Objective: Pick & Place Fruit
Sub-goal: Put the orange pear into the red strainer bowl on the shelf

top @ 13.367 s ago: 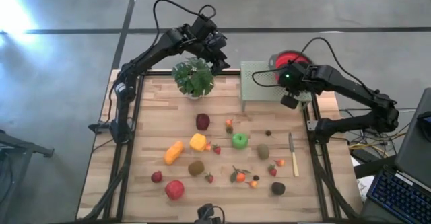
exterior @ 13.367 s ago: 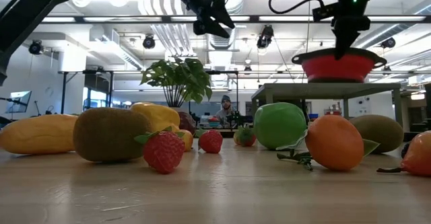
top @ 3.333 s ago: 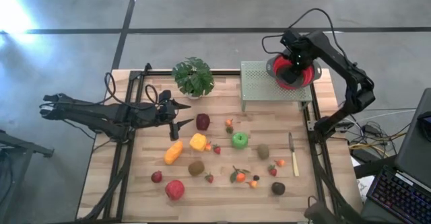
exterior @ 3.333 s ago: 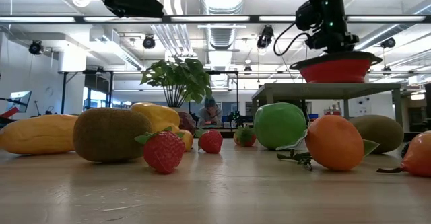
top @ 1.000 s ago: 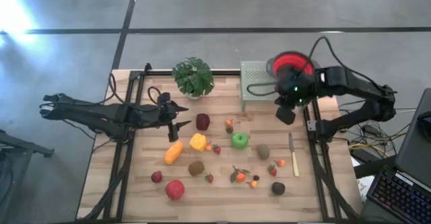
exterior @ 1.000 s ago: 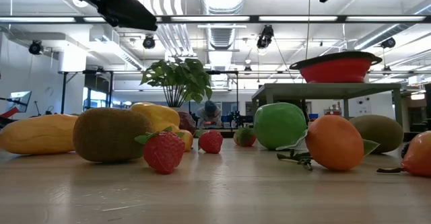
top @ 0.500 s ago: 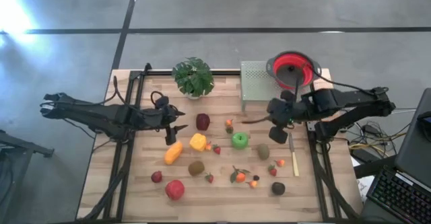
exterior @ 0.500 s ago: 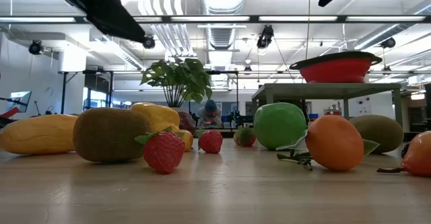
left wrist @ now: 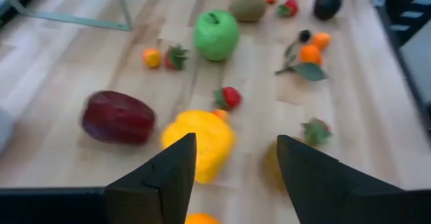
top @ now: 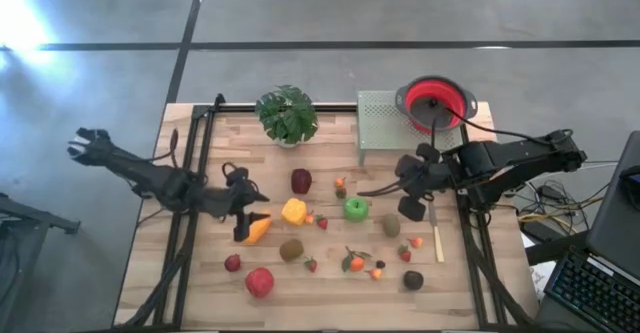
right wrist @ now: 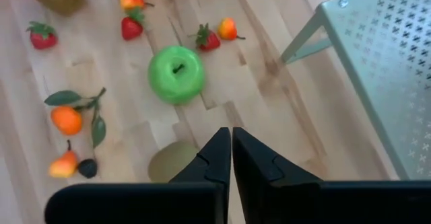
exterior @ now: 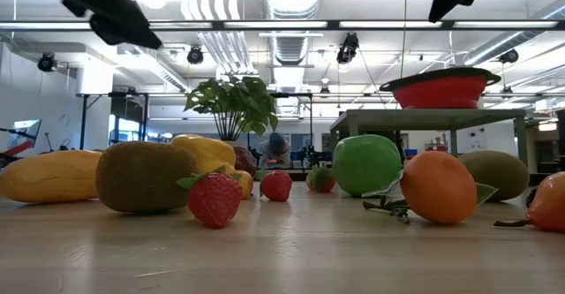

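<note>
Left tool (left wrist: 232,177) hangs well above the table with fingers parted; right tool (right wrist: 225,155) hovers, fingers pressed together.

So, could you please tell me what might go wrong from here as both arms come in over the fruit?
The left gripper hangs open over the elongated orange fruit, with the yellow fruit and a small strawberry close by, so closing may nudge them. The right gripper is shut above the brown kiwi; descending like that would push it, possibly toward the round green apple.
</note>
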Available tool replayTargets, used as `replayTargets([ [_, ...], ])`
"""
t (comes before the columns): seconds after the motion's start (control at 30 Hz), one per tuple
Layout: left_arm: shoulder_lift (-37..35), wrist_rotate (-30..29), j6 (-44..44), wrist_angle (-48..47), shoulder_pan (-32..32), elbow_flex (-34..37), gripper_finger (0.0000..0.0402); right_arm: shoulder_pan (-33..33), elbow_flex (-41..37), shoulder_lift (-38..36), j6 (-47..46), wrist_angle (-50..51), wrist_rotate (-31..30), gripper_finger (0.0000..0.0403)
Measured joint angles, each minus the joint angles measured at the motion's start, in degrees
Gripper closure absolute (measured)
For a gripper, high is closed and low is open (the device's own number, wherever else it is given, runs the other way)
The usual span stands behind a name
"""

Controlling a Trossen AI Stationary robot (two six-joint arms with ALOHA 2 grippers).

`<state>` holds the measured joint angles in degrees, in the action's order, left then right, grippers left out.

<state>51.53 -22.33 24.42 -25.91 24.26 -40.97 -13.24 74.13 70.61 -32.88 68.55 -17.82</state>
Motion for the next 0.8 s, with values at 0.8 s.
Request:
replayTargets([
  [0.8, 4.0, 1.3, 21.0, -10.2, 12.3, 0.0, 0.0255, 0.0, 0.1, 0.0, 0.3, -0.4, -3.3, 0.0394],
])
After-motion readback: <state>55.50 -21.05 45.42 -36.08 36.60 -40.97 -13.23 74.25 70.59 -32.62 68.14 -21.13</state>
